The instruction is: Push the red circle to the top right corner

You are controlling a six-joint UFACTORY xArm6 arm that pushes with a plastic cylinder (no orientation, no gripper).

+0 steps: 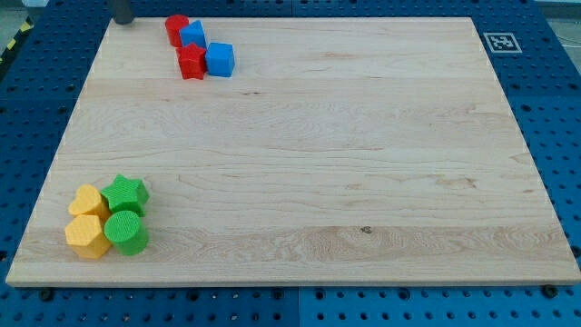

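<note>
Probably a robotics lab: a wooden board (300, 154) with a fiducial tag (500, 42) on blue perforated table (554, 109).

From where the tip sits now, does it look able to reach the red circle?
Probably yes. My tip is at the view's top left, with bare board between it and the red circle; the other blocks lie beyond it.
</note>
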